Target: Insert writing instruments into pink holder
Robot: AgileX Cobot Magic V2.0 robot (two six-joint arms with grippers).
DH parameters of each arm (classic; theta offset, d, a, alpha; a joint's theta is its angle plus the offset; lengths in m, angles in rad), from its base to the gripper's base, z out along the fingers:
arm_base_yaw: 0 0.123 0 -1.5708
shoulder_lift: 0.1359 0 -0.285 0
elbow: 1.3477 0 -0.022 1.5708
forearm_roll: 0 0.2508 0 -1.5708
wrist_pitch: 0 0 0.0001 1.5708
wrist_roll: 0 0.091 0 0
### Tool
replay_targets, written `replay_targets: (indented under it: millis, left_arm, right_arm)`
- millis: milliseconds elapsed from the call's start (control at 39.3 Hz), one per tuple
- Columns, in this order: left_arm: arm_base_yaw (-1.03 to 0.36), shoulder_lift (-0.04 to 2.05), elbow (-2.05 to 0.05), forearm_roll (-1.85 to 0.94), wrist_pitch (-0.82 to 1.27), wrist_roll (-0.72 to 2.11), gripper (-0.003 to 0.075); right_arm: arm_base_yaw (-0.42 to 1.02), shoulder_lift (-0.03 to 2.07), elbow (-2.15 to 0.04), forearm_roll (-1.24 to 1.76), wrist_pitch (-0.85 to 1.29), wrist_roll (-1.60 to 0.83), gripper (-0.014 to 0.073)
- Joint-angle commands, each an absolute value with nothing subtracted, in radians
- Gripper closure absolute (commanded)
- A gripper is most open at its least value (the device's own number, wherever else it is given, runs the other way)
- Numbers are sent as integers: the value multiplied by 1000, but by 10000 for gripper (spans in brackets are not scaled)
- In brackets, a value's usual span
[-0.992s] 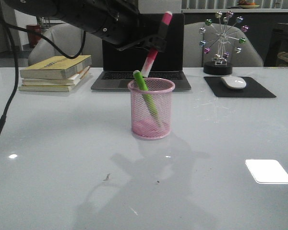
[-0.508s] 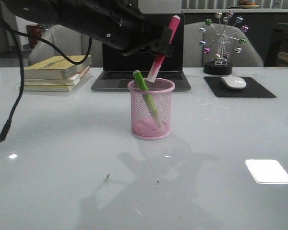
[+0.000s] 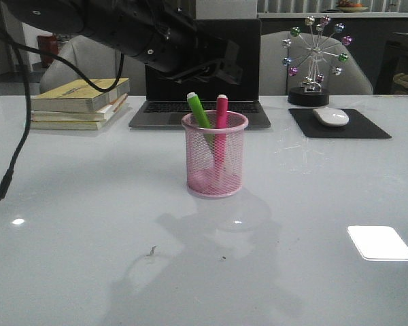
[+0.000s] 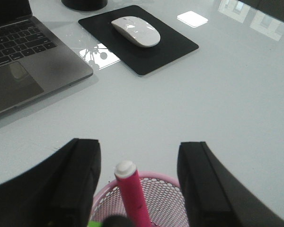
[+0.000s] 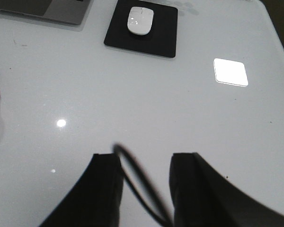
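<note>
Open dark laptop (image 3: 200, 102) at twelve o'clock on glossy white table (image 3: 313, 204), screen up, grey keyboard deck facing forward. Stack of yellowish books (image 3: 78, 103) at ten o'clock, just left of laptop. Black mouse pad (image 3: 340, 124) at two o'clock, bearing white mouse (image 3: 331, 116). Ferris-wheel ornament (image 3: 315, 60) with coloured balls on black base just behind pad. Grey chair backs behind table. Bright rectangular light reflection (image 3: 379, 242) at four o'clock.
</note>
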State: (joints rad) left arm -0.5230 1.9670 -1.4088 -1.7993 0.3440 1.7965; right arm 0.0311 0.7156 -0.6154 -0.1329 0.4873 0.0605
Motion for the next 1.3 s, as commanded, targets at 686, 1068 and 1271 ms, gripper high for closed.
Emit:
replay_targets:
  millis: [686, 1068, 1271]
  left_arm:
    - [-460, 1603, -1505, -1797, 0, 1785, 324]
    - [-449, 1380, -1417, -1854, -319, 1901, 331]
    - [-449, 1265, -1273, -1854, -352, 1901, 383]
  right_arm:
    - [23, 710, -642, -149, 413, 51, 215]
    - [23, 710, -642, -149, 413, 51, 215]
    - [23, 710, -642, -149, 413, 51, 215]
